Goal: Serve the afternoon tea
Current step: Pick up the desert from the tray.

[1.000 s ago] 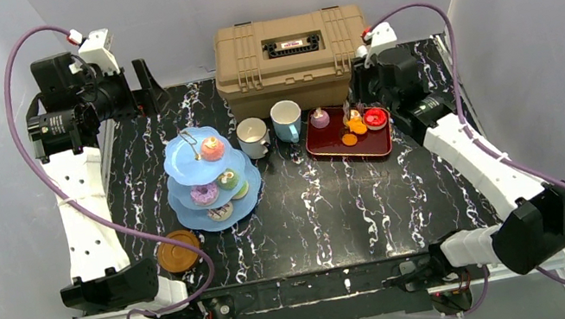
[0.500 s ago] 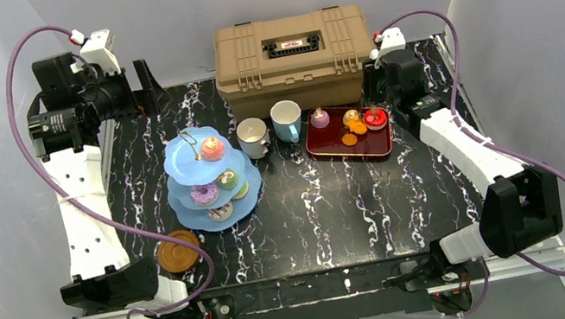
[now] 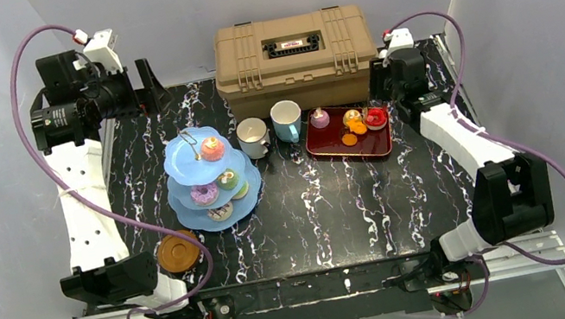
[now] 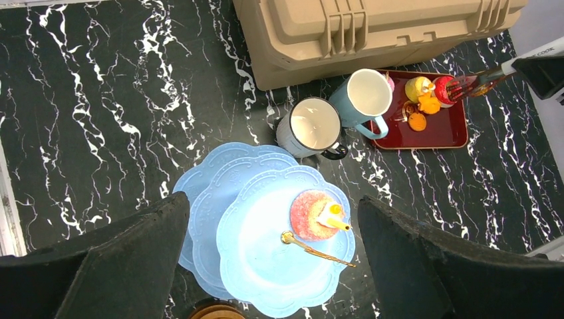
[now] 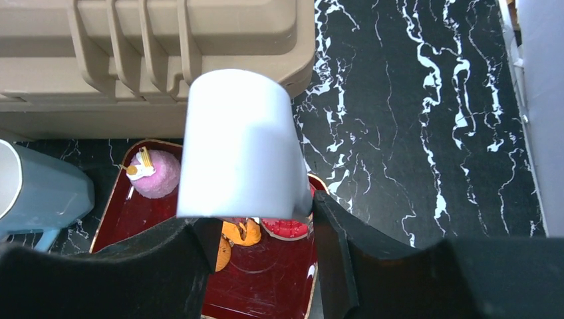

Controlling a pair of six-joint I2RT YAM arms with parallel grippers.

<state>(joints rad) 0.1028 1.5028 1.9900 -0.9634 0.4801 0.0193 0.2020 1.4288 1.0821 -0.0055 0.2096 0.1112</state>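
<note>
Two arms up, both at the far edge of the table (image 3: pixel 339 202).

Left gripper (image 4: pixel 273 219): jaws wide apart, nothing between them, hanging high over the cake stand (image 3: pixel 210 181).

Right gripper (image 5: pixel 259 219): clamped on the white handle of the tongs (image 5: pixel 239 146), above the right end of the red tray (image 3: pixel 329 147). In the left wrist view the tong tips sit at the red donut (image 4: pixel 444 86); contact can't be confirmed.

Writing: the tong handle shows letters that read like "COOK", cut off by the frame edge. The toolbox (image 3: pixel 292 48) has a small label on its lid with red print, too small to read.

Stand is at left-centre: pink cake (image 3: pixel 212 147) on the top tier, purple donut (image 3: pixel 203 193) and a green piece (image 3: pixel 227 179) on the middle tier, one more donut (image 3: pixel 220 213) on the bottom tier.

White mug (image 3: pixel 252 137) and blue mug (image 3: pixel 286 120) stand side by side, upright, between stand and tray, just in front of the toolbox.

Tray also carries a pink cake (image 3: pixel 319 118) and orange pieces (image 3: pixel 356 124).

Saucers (image 3: pixel 178 252) are stacked at the near left, by the left arm's base.
</note>
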